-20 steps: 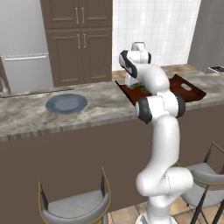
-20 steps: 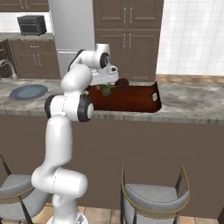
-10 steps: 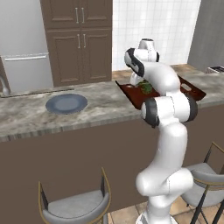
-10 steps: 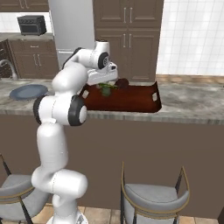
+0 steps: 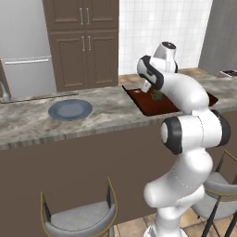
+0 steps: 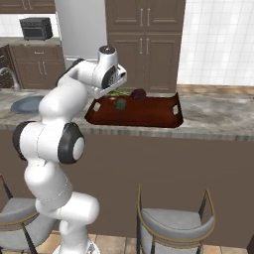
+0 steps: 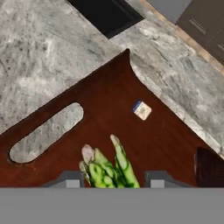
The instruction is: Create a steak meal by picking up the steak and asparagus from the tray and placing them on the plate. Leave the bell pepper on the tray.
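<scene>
While gripper [image 7: 113, 179] sits low over tray's far-left corner, asparagus [image 7: 107, 168] tips stick up between the two fingertips, w/ finger pads just outside the bundle on either side. Contact not clear from hand view, so can't tell if it's grasping or just bracketing the stalks.

Risks, my read: stalks are thin and loose, so a pinch near the tips could let one or two slide out on the lift; a low carry could also snag the tray's raised side by the handle slot.

Tray [image 6: 149, 115], dark red-brown, on counter: holds asparagus at left end under the hand, bell pepper [image 6: 120, 104] just beside it toward the middle, steak [image 6: 138, 94] near the back wall. Pepper is close enough to get nudged if hand swings right; it should remain on tray. Small pale tag [image 7: 141, 110] lies on tray floor past the stalk tips.

Farther along counter to the left, well apart from tray: plate [image 5: 70, 109], blue-grey, nothing on it, so neither item delivered yet
</scene>
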You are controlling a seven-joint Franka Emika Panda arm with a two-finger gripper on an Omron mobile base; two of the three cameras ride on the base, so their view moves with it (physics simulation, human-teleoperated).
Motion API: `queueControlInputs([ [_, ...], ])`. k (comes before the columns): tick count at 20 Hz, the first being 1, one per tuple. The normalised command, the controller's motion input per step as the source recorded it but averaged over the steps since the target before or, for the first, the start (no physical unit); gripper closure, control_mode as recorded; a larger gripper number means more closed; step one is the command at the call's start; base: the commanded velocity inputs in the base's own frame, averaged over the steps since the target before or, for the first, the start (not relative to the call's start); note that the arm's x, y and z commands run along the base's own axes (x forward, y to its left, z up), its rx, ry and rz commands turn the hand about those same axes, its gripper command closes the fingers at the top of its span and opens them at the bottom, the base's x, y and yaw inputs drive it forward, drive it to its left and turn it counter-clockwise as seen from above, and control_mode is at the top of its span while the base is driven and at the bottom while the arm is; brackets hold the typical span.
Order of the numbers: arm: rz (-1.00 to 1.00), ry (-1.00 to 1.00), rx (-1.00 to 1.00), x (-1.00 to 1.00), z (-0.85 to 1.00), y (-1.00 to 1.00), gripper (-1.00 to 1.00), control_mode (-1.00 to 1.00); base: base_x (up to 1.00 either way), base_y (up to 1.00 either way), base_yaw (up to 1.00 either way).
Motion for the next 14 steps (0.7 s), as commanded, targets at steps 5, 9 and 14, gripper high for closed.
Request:
queueControlInputs([
  [5,0.14,0.05,0.0,-0.07,0.71,0.44,1.0,-1.0,0.0,0.0,0.0],
  [9,0.12,0.19,0.0,-0.22,0.49,0.82,1.0,-1.0,0.0,0.0,0.0],
  [14,0.1,0.15,-0.01,-0.3,0.07,0.94,1.0,-1.0,0.0,0.0,0.0],
])
